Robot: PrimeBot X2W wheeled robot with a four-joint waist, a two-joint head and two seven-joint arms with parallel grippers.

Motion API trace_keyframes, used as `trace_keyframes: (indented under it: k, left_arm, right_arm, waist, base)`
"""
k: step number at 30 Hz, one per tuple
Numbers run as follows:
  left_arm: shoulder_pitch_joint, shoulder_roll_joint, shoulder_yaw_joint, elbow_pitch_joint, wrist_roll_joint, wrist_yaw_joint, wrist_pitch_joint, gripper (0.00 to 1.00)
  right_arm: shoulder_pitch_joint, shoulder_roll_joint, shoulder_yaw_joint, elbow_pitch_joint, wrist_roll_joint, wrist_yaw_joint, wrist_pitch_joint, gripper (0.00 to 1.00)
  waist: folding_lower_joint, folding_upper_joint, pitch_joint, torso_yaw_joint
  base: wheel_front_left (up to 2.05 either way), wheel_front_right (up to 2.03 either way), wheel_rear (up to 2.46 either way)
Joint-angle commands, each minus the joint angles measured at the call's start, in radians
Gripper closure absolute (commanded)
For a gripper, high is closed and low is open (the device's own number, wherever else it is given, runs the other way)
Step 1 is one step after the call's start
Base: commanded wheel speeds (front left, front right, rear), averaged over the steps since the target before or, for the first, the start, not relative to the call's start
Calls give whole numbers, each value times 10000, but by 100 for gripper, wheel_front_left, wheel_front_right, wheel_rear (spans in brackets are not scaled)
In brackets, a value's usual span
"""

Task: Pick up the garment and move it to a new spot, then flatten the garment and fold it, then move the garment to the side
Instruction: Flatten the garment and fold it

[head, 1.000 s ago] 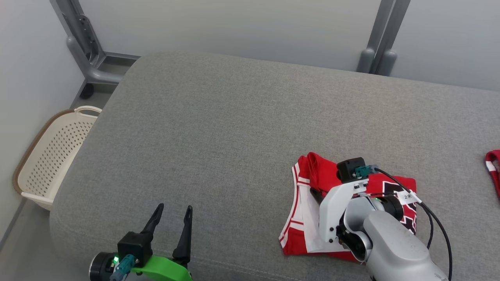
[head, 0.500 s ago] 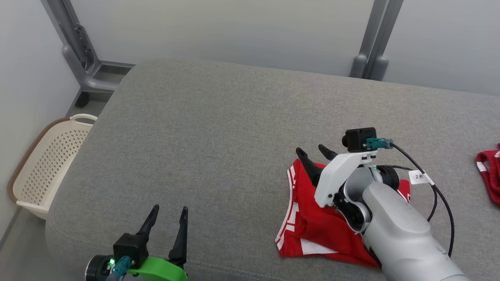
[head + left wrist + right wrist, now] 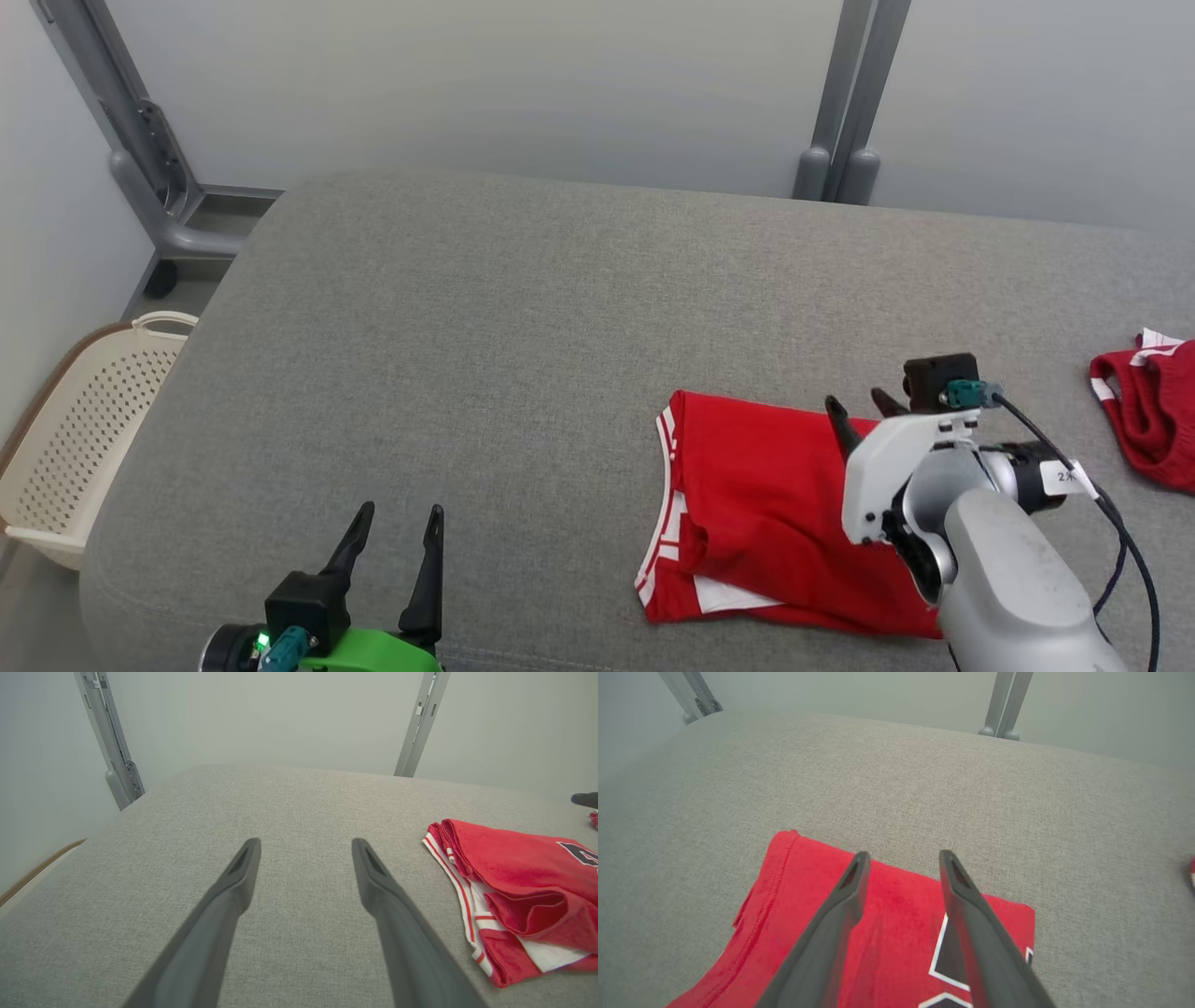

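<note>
Looking down on a grey cushion [image 3: 513,327]. Finds the red garment [image 3: 766,504] lying on the cushion, close to its front edge and right of its middle. Folded over, with red-and-white striped trim along the side facing the cushion's left end and a dark, white-edged print on the part nearer the cushion's right end.

Finds the right gripper [image 3: 854,401] over the garment's far edge, the one toward the cushion's back. Dark fingers [image 3: 843,905] spread apart, nothing caught between them; from the right wrist, just red cloth and bare cushion behind the gap. Cannot tell whether the fingertips touch the cloth.

Finds the left gripper [image 3: 401,511] at the cushion's front edge, left of its middle, well apart from the garment. Fingers likewise spread wide and empty, pointing toward the cushion's back edge.

Notes a bunched red cloth [image 3: 1144,420] with white trim at the cushion's right end, apart from the garment. Notes a cream perforated basket [image 3: 65,448] off the cushion's left end, and grey metal posts [image 3: 845,103] behind the cushion's back edge, against a pale wall [image 3: 467,84].
</note>
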Motion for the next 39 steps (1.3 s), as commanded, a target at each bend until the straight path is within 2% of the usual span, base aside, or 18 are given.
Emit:
trace_keyframes:
  k: [1, 8, 15, 22, 31, 39]
  left_arm:
    - [124, 11, 3, -43, -4, 32, -29, 0]
    - [29, -36, -57, -66, -5, -16, -29, 0]
    - [-175, -67, -107, -16, -6, -68, -29, 0]
    - [-293, -85, -56, 38, -2, -71, -29, 0]
    - [-380, -113, -11, -9, 25, -63, -29, 0]
    - [-472, -138, -59, 98, 38, -123, -29, 0]
  right_arm:
    - [393, -9, -48, -249, -89, -4, 190, 100]
    - [1943, -15, 353, -1867, -195, -4, 1173, 100]
    - [2550, -17, 1050, -2814, -113, -4, 1741, 100]
    - [2875, -20, 1649, -3144, -58, -4, 2377, 100]
    - [2963, -18, 2498, -3186, 417, -4, 2421, 100]
    - [2681, -17, 3957, -2949, 1228, -4, 2397, 100]
  waist:
    - [0, 0, 7, -38]
    - [0, 0, 183, -68]
    - [0, 0, 421, 97]
    - [0, 0, 513, 256]
    - [0, 0, 638, 294]
    - [0, 0, 701, 407]
  base:
    - [0, 0, 0]
    - [0, 0, 0]
    - [0, 0, 0]
    - [0, 0, 0]
    - [0, 0, 0]
    - [0, 0, 0]
